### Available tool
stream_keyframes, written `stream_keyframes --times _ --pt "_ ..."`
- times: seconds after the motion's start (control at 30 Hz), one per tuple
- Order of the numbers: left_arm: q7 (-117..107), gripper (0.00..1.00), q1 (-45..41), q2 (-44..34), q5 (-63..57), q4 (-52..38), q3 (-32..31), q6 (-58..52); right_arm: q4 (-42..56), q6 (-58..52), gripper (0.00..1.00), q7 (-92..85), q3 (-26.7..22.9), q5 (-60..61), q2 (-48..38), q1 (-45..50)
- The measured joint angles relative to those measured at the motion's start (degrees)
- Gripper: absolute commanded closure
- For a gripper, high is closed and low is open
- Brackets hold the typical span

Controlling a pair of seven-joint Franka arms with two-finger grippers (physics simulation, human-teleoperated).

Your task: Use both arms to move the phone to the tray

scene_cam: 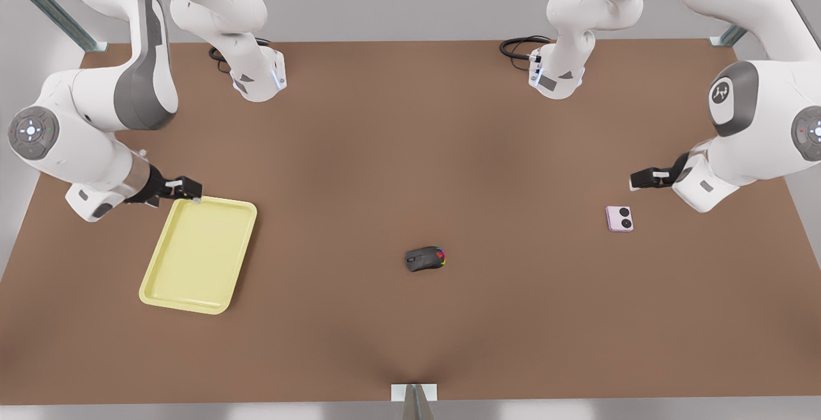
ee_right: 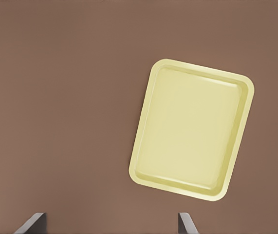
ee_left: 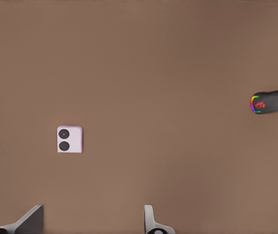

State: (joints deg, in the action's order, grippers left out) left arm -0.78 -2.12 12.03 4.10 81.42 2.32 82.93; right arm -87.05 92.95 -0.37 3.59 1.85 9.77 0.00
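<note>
Left gripper [scene_cam: 641,180], the one whose wrist camera looks down on the phone, hangs above the table at the front view's right with its two fingers [ee_left: 149,220] spread apart and nothing between them. From that gripper the phone [scene_cam: 619,218] lies near, at about seven o'clock in the front view, flat on the brown table [scene_cam: 410,138], touching nothing. It is a small, thin, nearly square pale pink slab with two dark circles on its face. I judge it light and stiff, with a smooth shell that could slip; it lies so low that fingers must come straight down and pinch two opposite side edges, close to the tabletop. Pressing on the face or the lenses would be the poorer choice.

Farther out, at about eight o'clock from the phone, a black mouse [scene_cam: 425,258] with coloured lights sits near the table's middle, well apart from both.

Right gripper [scene_cam: 186,188] hovers at the front view's left, just at the tray's far corner, fingers [ee_right: 185,223] likewise parted and empty. The tray [scene_cam: 151,282] is pale yellow, rimmed, empty, and well apart from the phone, at nine o'clock from it across the table.

Count: one phone, one tray, one mouse, two arms, two grippers.
</note>
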Motion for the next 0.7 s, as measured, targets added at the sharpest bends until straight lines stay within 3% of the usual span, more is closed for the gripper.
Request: stream_keyframes --times 0.1,0.33,0.5,0.7 --pt "-0.09 0.0 0.07 1.78 -0.03 3.21 0.83 0.7 -0.05 0.94 0.0 -0.03 0.0 -0.02 -0.21 0.0" --pt "2.53 0.0 3.32 7.78 0.28 34.17 3.87 24.95 -0.06 1.73 0.0 -0.12 -0.08 -0.04 -0.22 -0.05" --pt "6.46 0.0 7.26 10.2 0.15 40.39 4.57 41.52 -0.01 1.85 0.0 -0.32 -0.15 0.01 -0.28 -0.1" --pt "11.83 0.0 7.73 11.77 -0.07 42.86 4.81 53.12 -0.03 1.92 0.0 -0.5 -0.17 0.0 -0.23 -0.06"
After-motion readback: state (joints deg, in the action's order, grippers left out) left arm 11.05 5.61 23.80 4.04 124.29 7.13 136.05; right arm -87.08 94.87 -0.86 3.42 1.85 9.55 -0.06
